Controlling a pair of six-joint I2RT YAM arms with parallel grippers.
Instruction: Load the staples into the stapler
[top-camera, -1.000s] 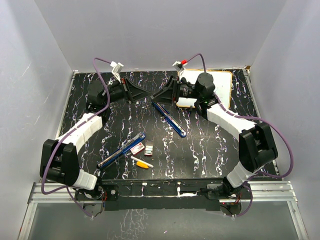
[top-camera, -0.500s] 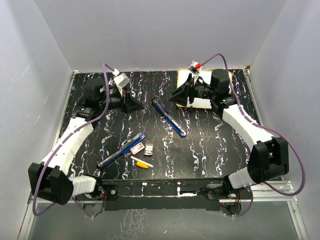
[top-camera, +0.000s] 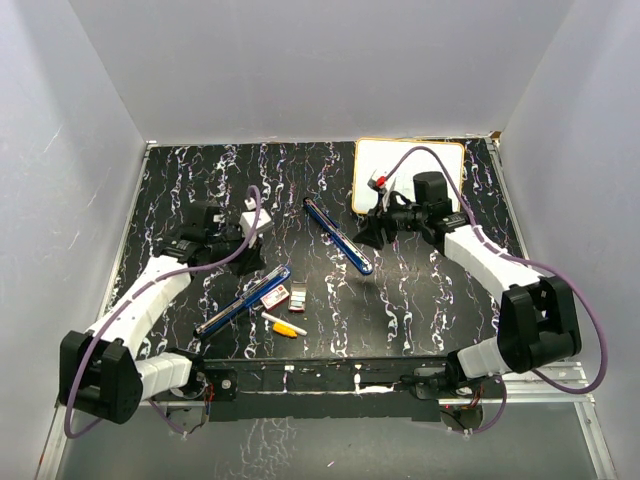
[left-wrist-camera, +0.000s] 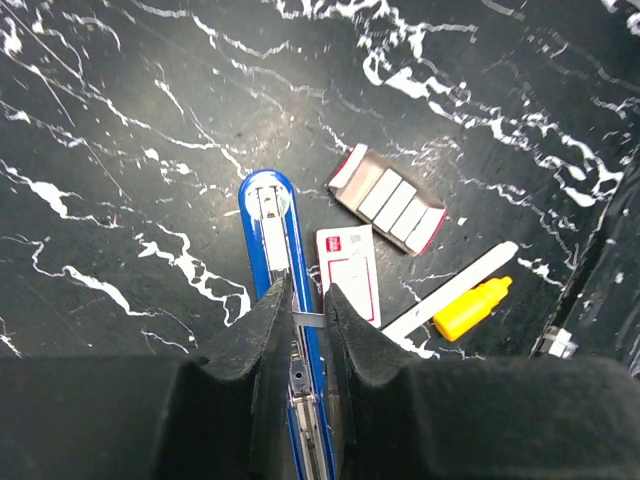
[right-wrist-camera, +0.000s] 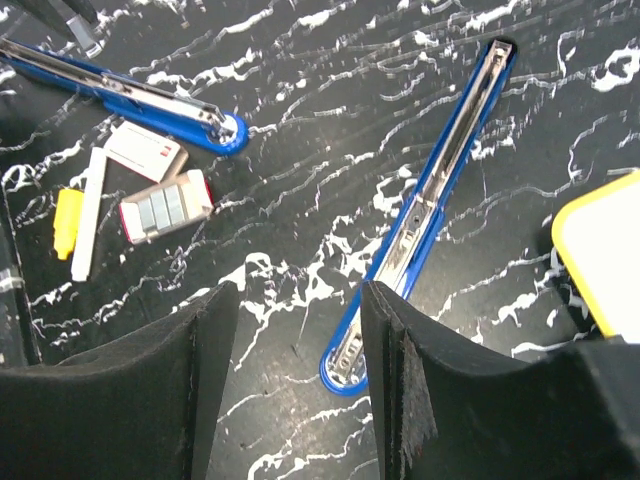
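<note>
Moved: both arms have dropped toward the table.
Staples (left-wrist-camera: 397, 202): box axis 10-to-4.
Stapler (left-wrist-camera: 283, 262): points 12, marker (left-wrist-camera: 462, 296) at 4.
Left gripper (left-wrist-camera: 303, 312): narrow, holding staple strip.
Right gripper (right-wrist-camera: 300, 340): wide, empty.

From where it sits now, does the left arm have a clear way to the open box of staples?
Probably yes. The left gripper hangs over the near stapler, and the open box of staples lies just beyond on bare table, nothing on top; the box sleeve and the marker lie beside it.

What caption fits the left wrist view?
Left hand over a blue stapler, beside an open staple box and a yellow-capped marker.
</note>
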